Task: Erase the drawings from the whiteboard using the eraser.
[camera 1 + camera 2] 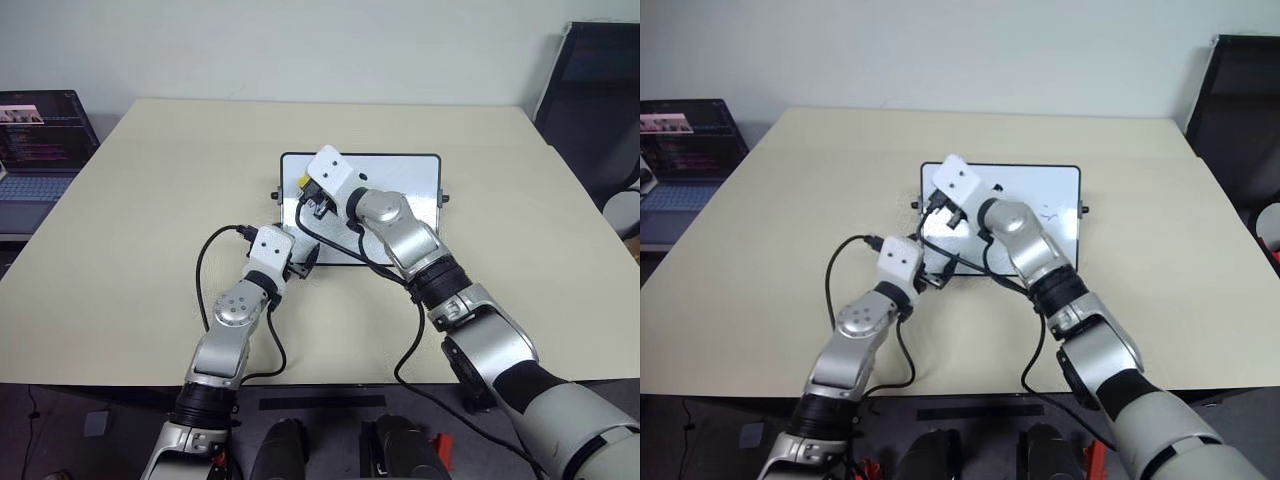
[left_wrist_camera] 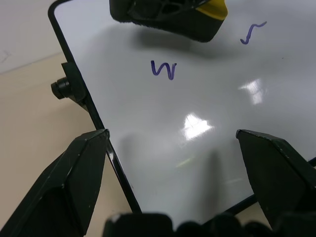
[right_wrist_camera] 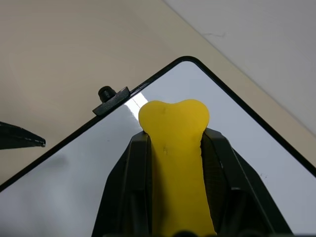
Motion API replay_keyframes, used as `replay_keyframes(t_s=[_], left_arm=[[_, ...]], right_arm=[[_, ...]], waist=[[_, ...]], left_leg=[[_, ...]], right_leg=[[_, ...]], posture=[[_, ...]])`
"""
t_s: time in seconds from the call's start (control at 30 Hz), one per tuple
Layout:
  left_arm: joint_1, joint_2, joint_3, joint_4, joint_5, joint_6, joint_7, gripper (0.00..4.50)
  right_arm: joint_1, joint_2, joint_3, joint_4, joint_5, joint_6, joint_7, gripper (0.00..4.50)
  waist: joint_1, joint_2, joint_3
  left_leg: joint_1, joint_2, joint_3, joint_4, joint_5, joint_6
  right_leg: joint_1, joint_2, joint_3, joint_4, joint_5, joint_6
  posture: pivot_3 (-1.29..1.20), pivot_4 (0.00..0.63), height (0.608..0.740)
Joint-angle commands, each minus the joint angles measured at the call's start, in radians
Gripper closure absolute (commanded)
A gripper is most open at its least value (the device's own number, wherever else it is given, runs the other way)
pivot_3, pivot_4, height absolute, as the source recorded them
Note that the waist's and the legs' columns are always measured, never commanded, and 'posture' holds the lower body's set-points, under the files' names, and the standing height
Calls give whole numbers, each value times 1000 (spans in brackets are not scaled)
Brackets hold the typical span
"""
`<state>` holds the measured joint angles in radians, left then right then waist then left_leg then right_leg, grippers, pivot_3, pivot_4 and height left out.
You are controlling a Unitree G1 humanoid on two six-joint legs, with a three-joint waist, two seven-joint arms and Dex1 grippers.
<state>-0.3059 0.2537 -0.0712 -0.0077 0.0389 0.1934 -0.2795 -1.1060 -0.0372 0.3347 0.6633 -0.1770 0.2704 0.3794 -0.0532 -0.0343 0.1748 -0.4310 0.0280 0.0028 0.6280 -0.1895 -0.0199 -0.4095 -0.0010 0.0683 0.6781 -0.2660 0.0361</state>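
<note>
While clamped, eraser point(image 3: 175, 163) between right hand point(image 3: 174, 148) fingers

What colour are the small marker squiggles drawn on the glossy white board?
The marker squiggles are dark blue-purple on the glossy white board, clearest in the left wrist view.

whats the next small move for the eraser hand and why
Probably sweep the eraser, clamped in the right gripper, from the whiteboard's corner toward the nearest drawing, the W squiggle. That mark and another squiggle are unerased, and the left gripper straddles the board's left edge, apparently steadying it.
</note>
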Motion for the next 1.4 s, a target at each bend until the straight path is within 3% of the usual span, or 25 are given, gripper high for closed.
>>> replay_keyframes(t_s=[0.03,0.4,1.0,1.4], left_arm=[[10,9,24,-57,0,5,12,0],[14,0,18,-89,-2,31,24,0],[46,-1,31,-120,-4,52,40,0],[29,-2,27,-100,-2,48,37,0]], right_arm=[[-54,5,7,32,-36,-17,-4,3482],[-81,8,28,106,-105,47,14,3482],[206,-72,105,-276,-148,252,146,3482],[9,3,38,-101,-120,128,11,3482]], waist=[[0,0,0],[-1,0,0],[0,0,0],[-1,0,0]], left_leg=[[0,0,0,0,0,0],[0,0,0,0,0,0],[0,0,-1,1,0,0],[1,0,0,0,0,0]], right_leg=[[0,0,0,0,0,0],[0,0,0,0,0,0],[1,0,-1,1,0,0],[0,0,-1,1,0,0]], posture=[[0,150,740],[0,150,740],[0,150,740],[0,150,740]])
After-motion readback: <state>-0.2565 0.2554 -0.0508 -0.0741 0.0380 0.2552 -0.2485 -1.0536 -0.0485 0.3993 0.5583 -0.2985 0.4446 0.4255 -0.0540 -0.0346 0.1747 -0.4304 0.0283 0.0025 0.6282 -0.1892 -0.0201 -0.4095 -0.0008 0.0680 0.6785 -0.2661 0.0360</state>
